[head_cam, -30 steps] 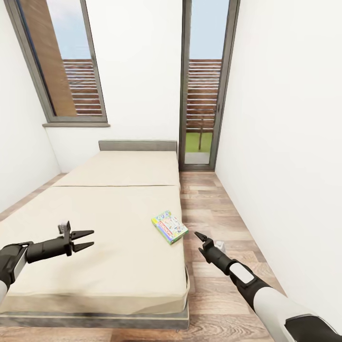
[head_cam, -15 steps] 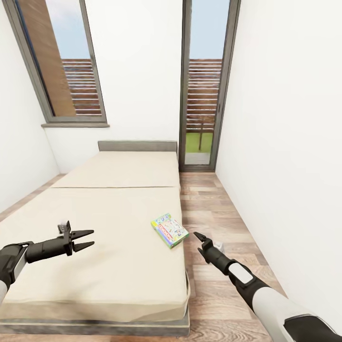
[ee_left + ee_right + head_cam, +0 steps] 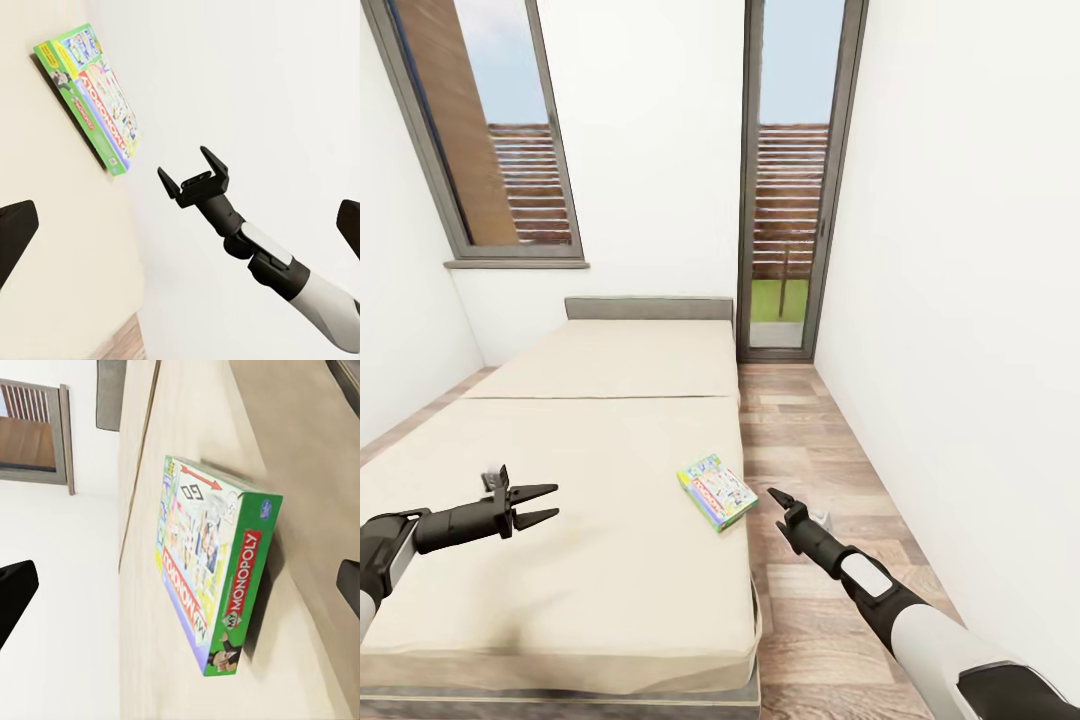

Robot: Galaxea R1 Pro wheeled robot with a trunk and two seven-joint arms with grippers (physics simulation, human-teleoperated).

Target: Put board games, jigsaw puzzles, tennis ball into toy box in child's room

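One board game [image 3: 717, 491], a flat green-edged Monopoly box, lies on the beige bed [image 3: 590, 440] close to its right edge. My right gripper [image 3: 778, 508] hangs open over the floor just right of that edge, a short way from the box. The right wrist view looks straight at the board game [image 3: 217, 585] between spread fingers. My left gripper [image 3: 545, 504] is open and empty above the mattress, well left of the box. From the left wrist, the board game [image 3: 94, 97] and the open right gripper [image 3: 193, 174] appear side by side. The table and toy box are out of view.
A strip of wooden floor [image 3: 810, 440] runs between the bed and the white right wall [image 3: 960, 350]. A tall glass door [image 3: 790, 200] stands at its far end. A grey headboard [image 3: 648, 308] and a window [image 3: 490, 140] are at the back.
The whole picture has slid down a little, so the camera has moved closer to the bed. Both grippers keep their pose and stay open; the board game lies still.
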